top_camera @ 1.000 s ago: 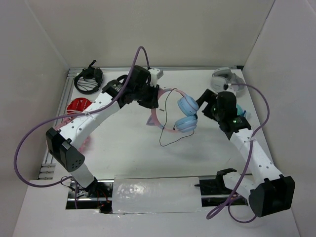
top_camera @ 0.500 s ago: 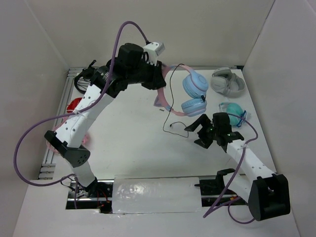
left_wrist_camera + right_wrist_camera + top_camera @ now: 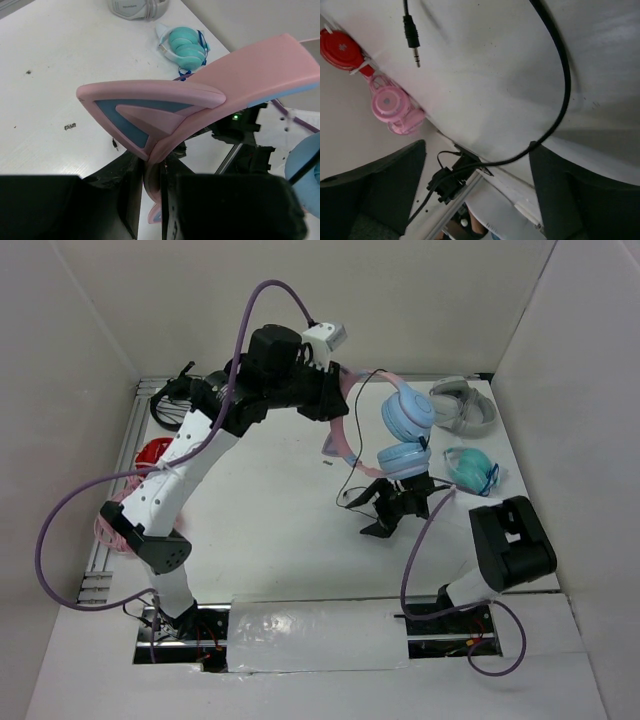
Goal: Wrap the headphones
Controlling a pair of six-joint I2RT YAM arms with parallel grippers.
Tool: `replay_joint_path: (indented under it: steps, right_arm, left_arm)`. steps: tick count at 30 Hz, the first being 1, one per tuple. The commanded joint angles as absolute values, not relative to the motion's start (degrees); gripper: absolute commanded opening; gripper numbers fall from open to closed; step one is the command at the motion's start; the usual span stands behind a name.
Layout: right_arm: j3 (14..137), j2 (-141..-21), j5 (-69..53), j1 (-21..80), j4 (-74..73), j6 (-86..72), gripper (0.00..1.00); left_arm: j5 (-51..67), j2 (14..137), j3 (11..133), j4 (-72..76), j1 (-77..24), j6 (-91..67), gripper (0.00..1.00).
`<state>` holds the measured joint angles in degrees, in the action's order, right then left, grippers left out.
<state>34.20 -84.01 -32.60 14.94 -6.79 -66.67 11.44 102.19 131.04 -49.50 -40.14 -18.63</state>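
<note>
Now overhead: left gripper [image 3: 335,412] clamped on headphones [image 3: 405,422], raised higher off table [image 3: 260,520] than before; right gripper [image 3: 393,508] shifted left, under cups.
Left wrist: pink cat-eared headband [image 3: 250,75] pinched between jaws.
Right wrist: jaws apart, gripping nothing; cable [image 3: 561,95], plug [image 3: 412,36] hang ahead.

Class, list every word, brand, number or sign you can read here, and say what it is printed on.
No text is readable.
On the grey headphones, a small dark mark on the band, too blurred to read.
On the headphones, no lettering shows.
</note>
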Motion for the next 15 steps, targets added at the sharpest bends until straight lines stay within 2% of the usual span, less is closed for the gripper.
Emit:
replay_joint_path:
  steps: [1, 2, 3, 4, 5, 15]
  right_arm:
    - [37.61, -87.79, -37.53, 15.91, -2.20, -67.41, 0.86]
    - [38.31, -89.02, -37.27, 16.00, -1.33, -67.67, 0.62]
    - [38.76, -89.47, -37.44, 16.00, -0.45, -67.50, 0.48]
    - [40.15, -89.65, -37.27, 15.47, -0.27, -66.72, 0.15]
    - [41.30, -89.39, -36.74, 15.03, -0.52, -65.93, 0.00]
    - [52.89, -75.87, -18.74, 7.56, -2.97, -54.41, 0.00]
  left_arm:
    - [13.44, 99.76, 133.07, -44.83, -40.95, -21.97, 0.00]
    - [13.80, 99.32, 132.63, -44.74, -41.39, -21.80, 0.00]
    - [14.67, 98.88, 132.19, -44.74, -41.66, -21.62, 0.00]
    - [16.59, 97.31, 130.27, -44.74, -41.92, -21.01, 0.00]
    - [17.57, 96.16, 128.69, -44.21, -42.27, -20.40, 0.00]
    - [17.58, 76.04, 97.58, -33.50, -48.42, -19.77, 0.00]
